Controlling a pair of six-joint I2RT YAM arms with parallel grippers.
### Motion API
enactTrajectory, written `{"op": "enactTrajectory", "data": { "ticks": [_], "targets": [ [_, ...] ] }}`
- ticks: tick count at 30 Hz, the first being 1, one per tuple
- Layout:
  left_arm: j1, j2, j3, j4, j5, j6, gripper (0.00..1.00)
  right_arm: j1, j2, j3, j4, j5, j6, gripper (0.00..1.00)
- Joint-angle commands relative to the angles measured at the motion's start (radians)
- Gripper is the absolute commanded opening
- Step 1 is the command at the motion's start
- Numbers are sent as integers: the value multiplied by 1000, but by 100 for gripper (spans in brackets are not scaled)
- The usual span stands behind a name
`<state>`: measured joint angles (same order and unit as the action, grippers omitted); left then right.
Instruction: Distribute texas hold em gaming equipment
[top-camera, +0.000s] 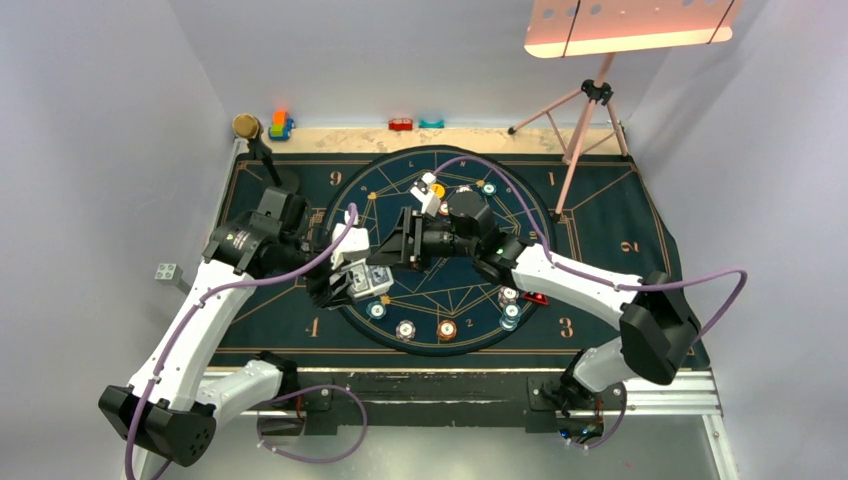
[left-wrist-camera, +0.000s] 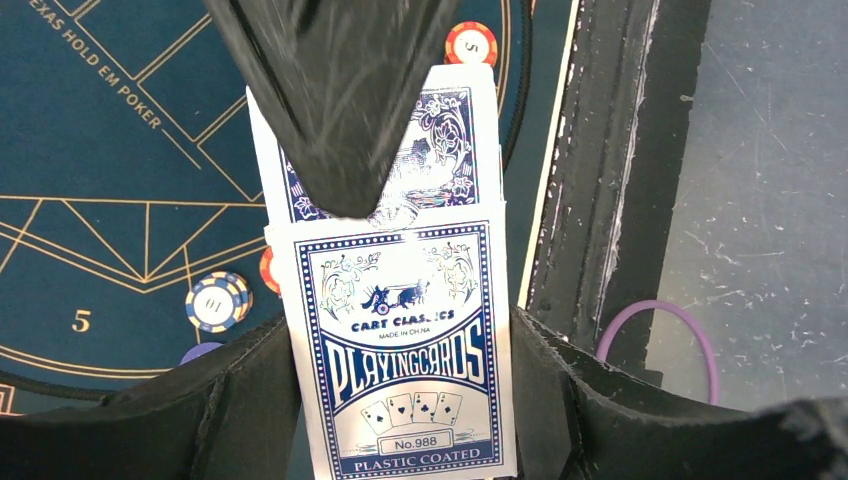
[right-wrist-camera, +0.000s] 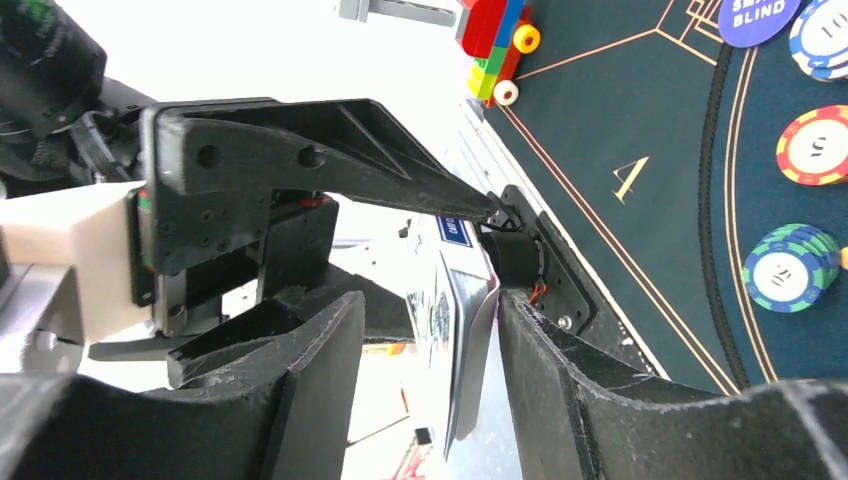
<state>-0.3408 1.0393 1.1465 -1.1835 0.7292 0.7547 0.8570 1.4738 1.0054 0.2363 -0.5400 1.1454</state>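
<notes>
The step in hand is getting the deck out of its packet so the cards can be dealt round. The left gripper (top-camera: 350, 287) is closed firmly on a blue-and-white cardboard playing-card box (left-wrist-camera: 400, 330), pinching its two long edges. It holds the box off the dark-blue felt poker mat (top-camera: 600, 220), just left and near of the centre of the mat's round layout.

The box's far end is open, and a stack of blue-and-white-backed playing cards (left-wrist-camera: 452, 140) sticks out of it. The right gripper (right-wrist-camera: 428, 305) reaches in from the right to meet that stack. Its jaws stand apart, one on each side of the cards' thin edge, with a gap showing on one side, so it grips nothing yet. From the left wrist view, one of its black fingers (left-wrist-camera: 330, 100) lies across the card backs.

Striped poker chips, such as an orange-and-white one (left-wrist-camera: 471, 43) and a blue-and-white one (left-wrist-camera: 215, 300), lie on the mat around the layout's rim.

By my reading, the next move needs the right jaws to close squarely on the protruding cards. They should then draw the cards straight out along the box while the left grip stays tight. A skewed pull could fan or spill the deck.
</notes>
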Motion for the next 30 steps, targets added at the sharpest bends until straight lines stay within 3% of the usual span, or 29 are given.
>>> {"op": "enactTrajectory", "data": {
  "ticks": [1, 19, 30],
  "targets": [
    [1, -5, 31, -19, 61, -25, 26, -10, -68, -13, -35, 15, -61, 57],
    [1, 22, 84, -4, 99, -87, 28, -7, -30, -10, -67, -46, -100, 57],
    [0, -10, 52, 16, 87, -114, 28, -28, -73, -35, -132, -28, -132, 51]
  ]
}}
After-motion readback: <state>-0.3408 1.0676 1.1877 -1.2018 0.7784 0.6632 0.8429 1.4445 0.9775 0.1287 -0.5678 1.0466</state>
